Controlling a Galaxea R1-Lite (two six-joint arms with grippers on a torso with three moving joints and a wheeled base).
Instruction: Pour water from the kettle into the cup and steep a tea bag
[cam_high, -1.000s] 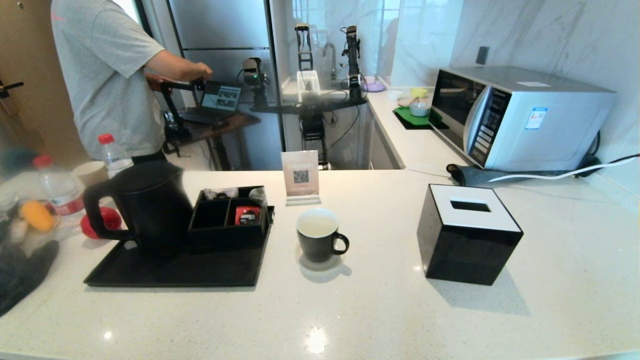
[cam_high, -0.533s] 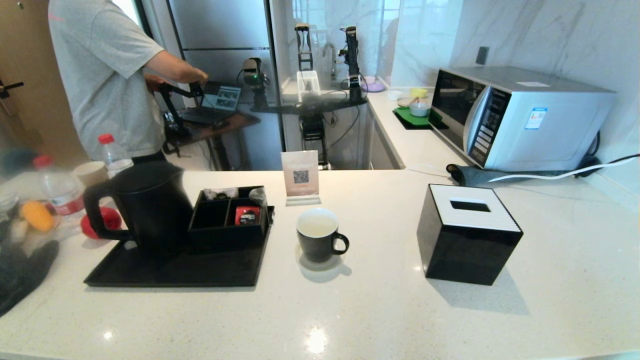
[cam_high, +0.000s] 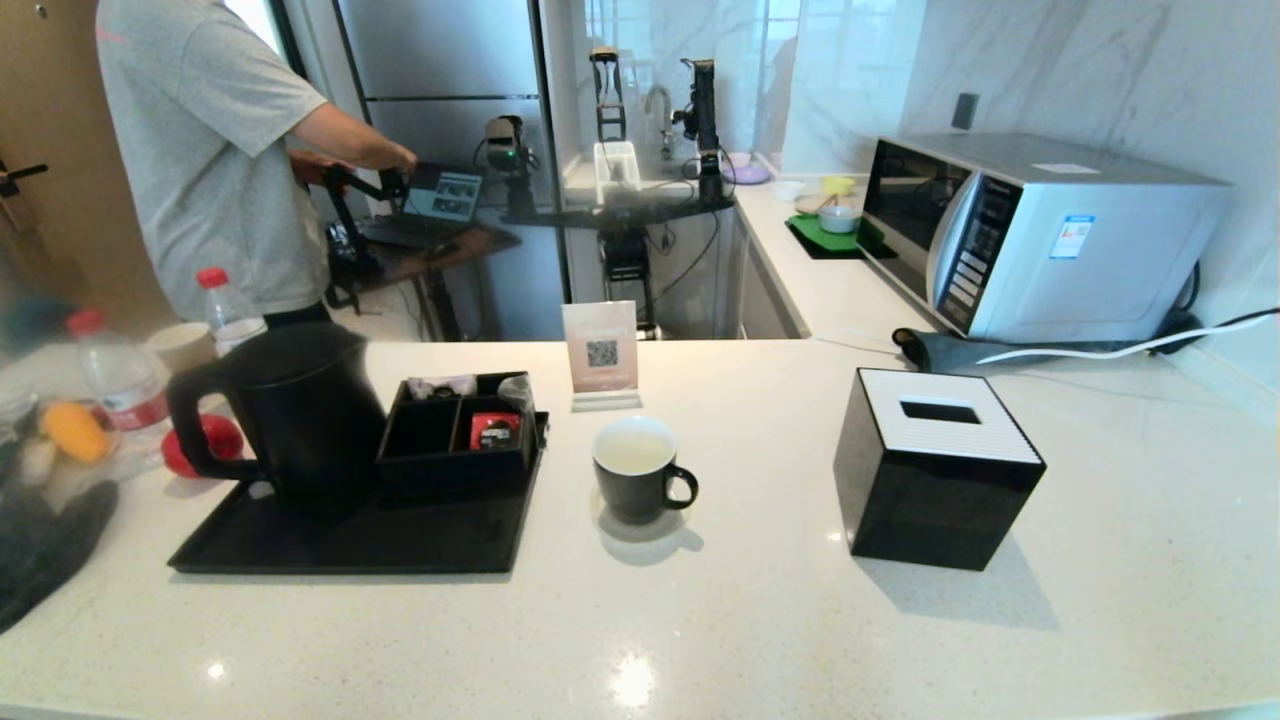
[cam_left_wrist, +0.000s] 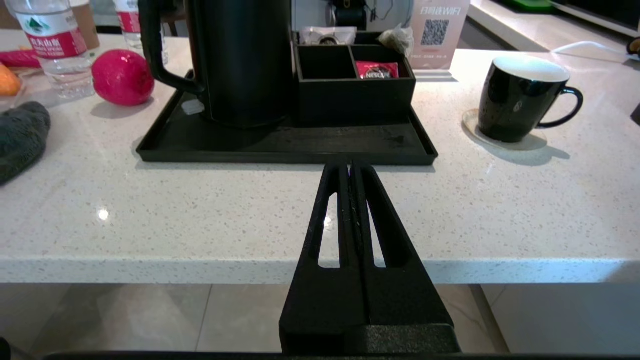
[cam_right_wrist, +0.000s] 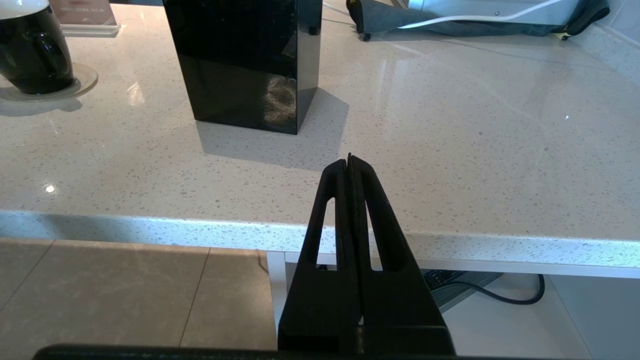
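Note:
The matte black kettle (cam_high: 300, 410) (cam_left_wrist: 240, 55) stands upright, lid on, at the left of a black tray (cam_high: 350, 545). The black cup (cam_high: 638, 470) (cam_left_wrist: 520, 95) (cam_right_wrist: 32, 50), white inside, sits on a clear coaster to the tray's right, with pale water (cam_high: 632, 457) in it. A tea bag (cam_left_wrist: 397, 37) lies at the back of the organizer box (cam_high: 462, 437). My left gripper (cam_left_wrist: 350, 165) is shut and empty, near the counter's front edge, in front of the tray. My right gripper (cam_right_wrist: 349, 159) is shut and empty, near the front edge, short of the tissue box. Neither shows in the head view.
A black tissue box (cam_high: 935, 465) stands right of the cup. A QR sign (cam_high: 601, 352) is behind the cup. Water bottles (cam_high: 120, 380), a red fruit (cam_high: 205, 440) and a dark cloth (cam_high: 45, 545) lie at the left. A microwave (cam_high: 1040, 235) is at the back right. A person (cam_high: 210, 150) stands beyond the counter.
Nothing on the counter has moved. The person behind the counter shifts slightly, and my left gripper has moved and turned a little.

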